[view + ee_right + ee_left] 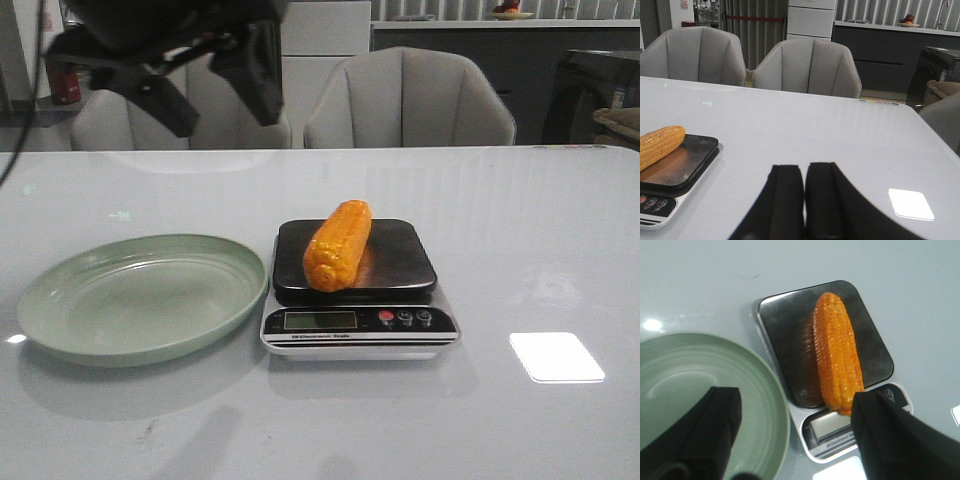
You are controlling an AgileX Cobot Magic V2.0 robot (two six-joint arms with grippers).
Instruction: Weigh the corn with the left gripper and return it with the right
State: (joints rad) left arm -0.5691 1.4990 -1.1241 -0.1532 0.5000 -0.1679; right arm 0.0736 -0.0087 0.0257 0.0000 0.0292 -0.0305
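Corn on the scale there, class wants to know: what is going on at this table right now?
The corn lies alone on the kitchen scale, with nothing gripping it. The left end effector hangs open above the scale and the green plate, holding nothing. The right end effector is partly open and empty, well above the table to the scale's right. The plate is empty; returning the corn is not yet done.

Orange-yellow corn [338,245] lies flat on scale [400,262].

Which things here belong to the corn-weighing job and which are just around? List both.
Job:
corn, lying on the scale
pale green plate, empty
left gripper, open, above scale and plate
right gripper, partly open, well above the table

Just around:
grey chairs
white reflection patch on the table
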